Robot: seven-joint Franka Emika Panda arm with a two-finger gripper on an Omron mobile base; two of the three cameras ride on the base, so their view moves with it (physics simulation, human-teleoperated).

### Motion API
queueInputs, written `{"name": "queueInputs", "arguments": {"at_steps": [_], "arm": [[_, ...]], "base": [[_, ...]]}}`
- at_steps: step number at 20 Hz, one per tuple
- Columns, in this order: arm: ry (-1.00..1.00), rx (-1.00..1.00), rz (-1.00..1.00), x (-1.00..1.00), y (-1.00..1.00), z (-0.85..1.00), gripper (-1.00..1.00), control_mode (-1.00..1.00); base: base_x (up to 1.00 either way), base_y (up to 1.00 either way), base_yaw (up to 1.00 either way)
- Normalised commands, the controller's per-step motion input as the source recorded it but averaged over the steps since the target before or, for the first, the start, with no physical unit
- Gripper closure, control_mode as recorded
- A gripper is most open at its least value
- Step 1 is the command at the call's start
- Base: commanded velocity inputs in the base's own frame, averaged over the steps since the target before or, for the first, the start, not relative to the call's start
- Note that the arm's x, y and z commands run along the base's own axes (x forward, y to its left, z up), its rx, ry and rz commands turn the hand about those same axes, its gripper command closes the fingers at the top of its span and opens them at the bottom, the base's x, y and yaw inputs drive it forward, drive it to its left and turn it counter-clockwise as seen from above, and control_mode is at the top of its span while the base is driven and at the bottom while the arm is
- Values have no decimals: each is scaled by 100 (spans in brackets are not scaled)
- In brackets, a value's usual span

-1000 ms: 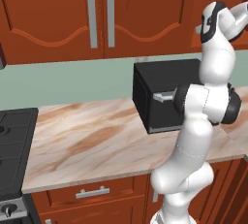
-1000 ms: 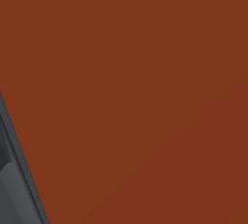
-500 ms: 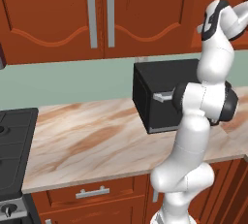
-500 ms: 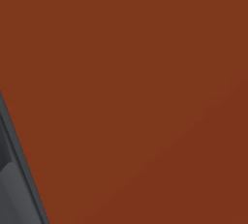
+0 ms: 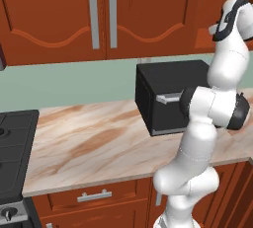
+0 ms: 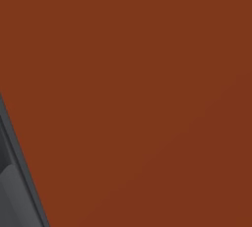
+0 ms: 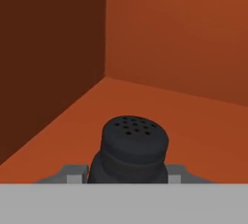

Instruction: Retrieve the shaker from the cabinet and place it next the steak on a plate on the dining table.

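One shaker (image 7: 134,150) stands on the cabinet (image 7: 174,39) shelf, at 6 o'clock in the hand view. The gripper (image 7: 127,175) has two fingertips (image 7: 73,175), one pressed to each side of the shaker's body, holding it. Base view: one microwave (image 5: 165,96) at 3 o'clock on the counter (image 5: 89,143); two cabinet door handles (image 5: 93,15) at 12.

Evenly and softly lit throughout, flat as rendered scenes are, without glare. Faint shading under the microwave (image 5: 170,96) on the marbled table (image 5: 94,143) in the left base view. Darker left wall in the hand view, brighter orange back wall and floor. Slightly soft, grainy edges on the shaker (image 7: 131,150).
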Motion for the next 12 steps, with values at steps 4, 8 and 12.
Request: {"name": "queueInputs", "arguments": {"at_steps": [4,8,12], "arm": [[-6,0,0,-100,34,0,100,-100],[-11,-3,0,-100,64,-16,100,-100],[-14,-3,0,-100,86,-22,100,-100]], "base": [[0,0,0],[0,0,0],[0,0,0]]}}
